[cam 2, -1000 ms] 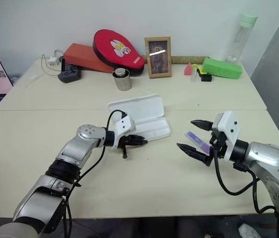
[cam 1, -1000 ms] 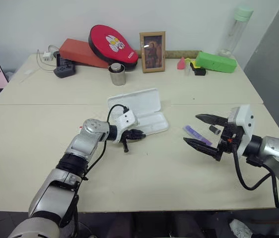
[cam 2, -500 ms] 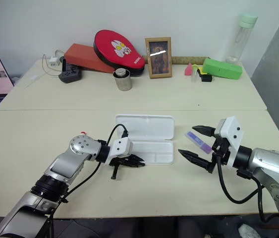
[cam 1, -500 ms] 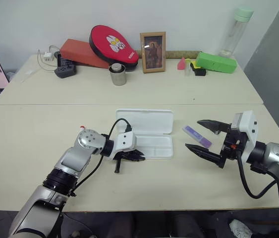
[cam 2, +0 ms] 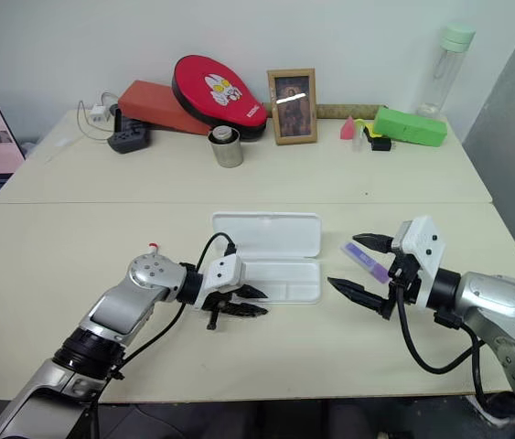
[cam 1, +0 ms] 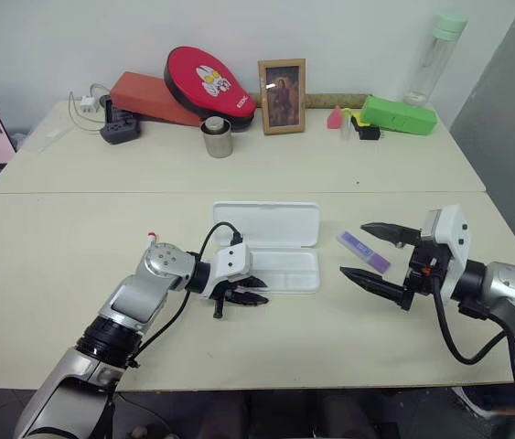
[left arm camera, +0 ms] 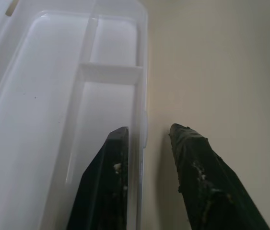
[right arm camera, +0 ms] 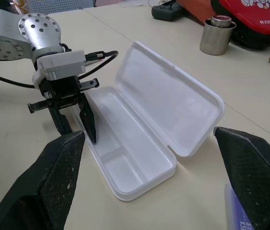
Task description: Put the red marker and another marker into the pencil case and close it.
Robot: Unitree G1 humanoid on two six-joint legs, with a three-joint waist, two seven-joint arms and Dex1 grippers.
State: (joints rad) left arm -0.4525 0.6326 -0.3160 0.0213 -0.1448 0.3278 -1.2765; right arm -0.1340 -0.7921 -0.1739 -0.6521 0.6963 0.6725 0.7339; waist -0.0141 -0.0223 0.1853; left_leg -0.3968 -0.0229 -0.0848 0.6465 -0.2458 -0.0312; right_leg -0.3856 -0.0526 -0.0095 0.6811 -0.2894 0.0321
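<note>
Pencil case (cam 1: 271, 247): glossy white plastic; table (cam 1: 56, 256): matt, smooth.

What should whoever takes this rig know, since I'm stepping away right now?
Left gripper: open, fingers astride the pencil case's front rim.
Right gripper: open, holding nothing, hovering by the purple highlighter.
Highlighter lies on the table right of the case. A red tip beside the left forearm may be the red marker.
Done: case open flat, tray empty.
Left: put both markers in, close the lid.
</note>
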